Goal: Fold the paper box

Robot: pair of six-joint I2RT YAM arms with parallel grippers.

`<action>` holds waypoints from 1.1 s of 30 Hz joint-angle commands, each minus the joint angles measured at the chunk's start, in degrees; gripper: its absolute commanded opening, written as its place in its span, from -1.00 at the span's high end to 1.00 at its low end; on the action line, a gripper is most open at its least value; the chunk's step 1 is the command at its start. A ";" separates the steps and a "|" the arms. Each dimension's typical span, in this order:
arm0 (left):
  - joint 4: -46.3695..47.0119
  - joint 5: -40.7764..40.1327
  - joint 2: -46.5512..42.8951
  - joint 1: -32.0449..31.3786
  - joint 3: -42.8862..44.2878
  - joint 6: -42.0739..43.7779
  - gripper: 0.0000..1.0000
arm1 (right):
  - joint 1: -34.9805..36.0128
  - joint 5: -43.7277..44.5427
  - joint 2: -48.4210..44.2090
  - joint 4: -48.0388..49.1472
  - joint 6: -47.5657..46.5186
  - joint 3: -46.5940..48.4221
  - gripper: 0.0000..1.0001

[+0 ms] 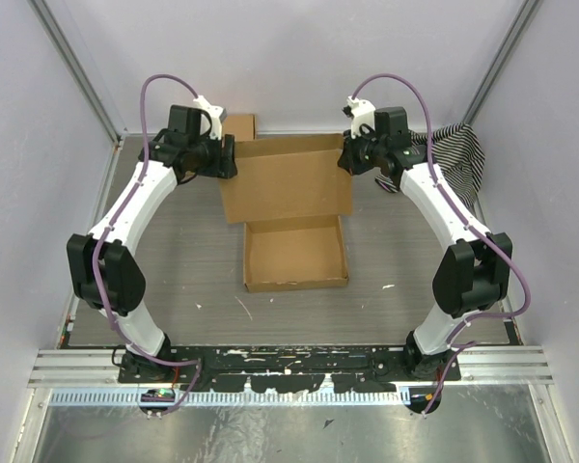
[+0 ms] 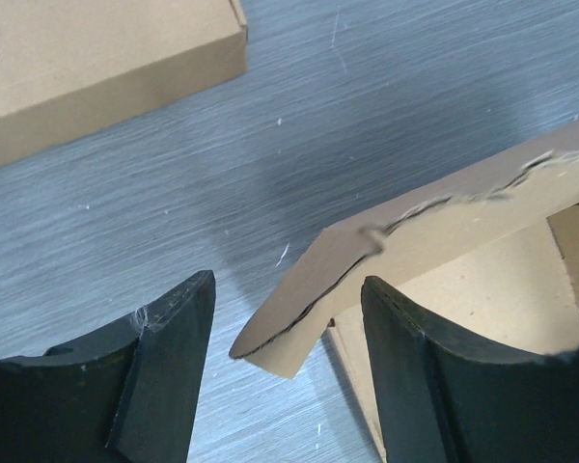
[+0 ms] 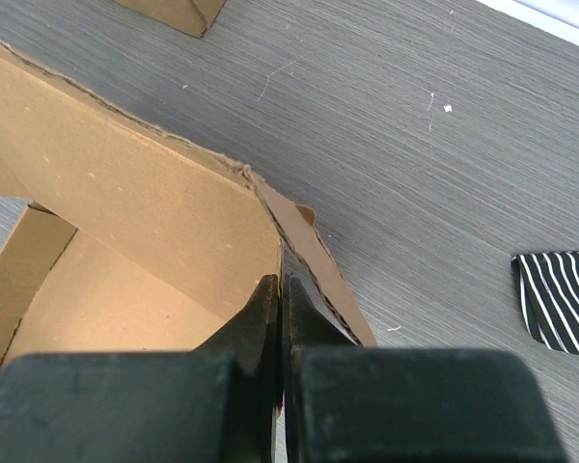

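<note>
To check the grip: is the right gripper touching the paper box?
Touching. In the right wrist view, the right gripper is shut, and its fingertips pinch the raised corner edge of the paper box.

No text, label, brand, number or sign can be read anywhere. The paper box (image 1: 288, 183) is plain brown, and the cloth (image 1: 466, 154) at far right shows only stripes.

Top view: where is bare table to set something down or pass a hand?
Bare table lies between left arm and box, between box and right arm, and in front of the box. The back is crowded: left hand and right hand at the raised lid, small box, striped cloth.
</note>
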 commanded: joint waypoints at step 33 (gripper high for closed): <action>-22.92 6.12 12.32 -2.23 19.24 -5.13 0.47 | 0.23 5.37 7.51 -15.41 7.20 14.97 0.86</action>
